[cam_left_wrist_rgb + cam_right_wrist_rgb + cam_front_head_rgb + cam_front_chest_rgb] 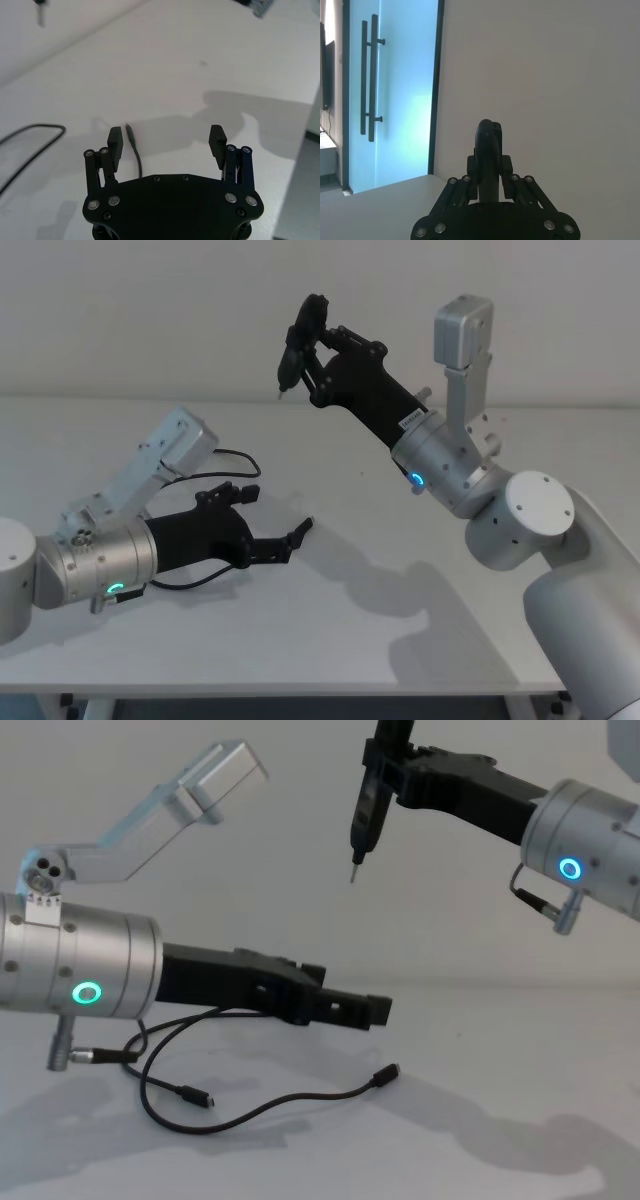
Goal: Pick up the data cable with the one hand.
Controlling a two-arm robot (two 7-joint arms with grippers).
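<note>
Black angular left gripper with blocky flat jaws (166, 140), left wrist view: the jaws are spread wide and nothing is held; it is poised low over the white table (210, 60).
Long thin black data cable (136, 152), same view: one end is seen on the table just beside one pad, inside the gap.
Cable, head view: a loop is seen on the table behind the left arm.
Black right gripper with blue ring (318, 335), head view: it is held high above the table, closed on a slim pin-tipped black tool (292, 350).
Cable, chest view: it is laid in loose curves below the left gripper, with both small plugs (388, 1073) free.
Handling: it is judged light, limp, thin and easily slipped.
Hold: the mid-cord is best pinched crosswise, close to the table.
</note>
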